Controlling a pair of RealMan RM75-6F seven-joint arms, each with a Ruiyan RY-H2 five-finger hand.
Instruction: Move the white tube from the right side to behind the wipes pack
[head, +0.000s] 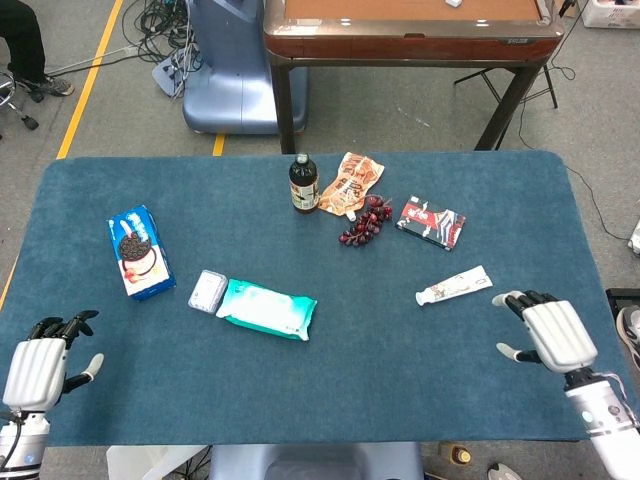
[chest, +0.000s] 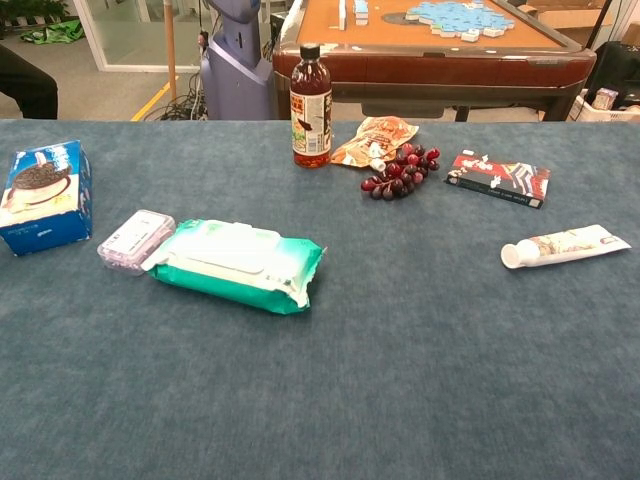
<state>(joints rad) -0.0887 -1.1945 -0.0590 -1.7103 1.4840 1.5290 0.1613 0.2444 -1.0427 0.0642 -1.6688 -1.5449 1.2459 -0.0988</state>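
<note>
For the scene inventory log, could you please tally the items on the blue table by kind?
Packs and pouches: 2, wipes pack, snack pouch
Boxes: 3, cookie box, small clear case, dark red box
Bottle: 1
Grape bunch: 1
White tube: 1
Total: 8

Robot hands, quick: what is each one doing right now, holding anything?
Left robot hand: open, holding nothing.
Right robot hand: open, holding nothing, near the white tube but apart from it.
</note>
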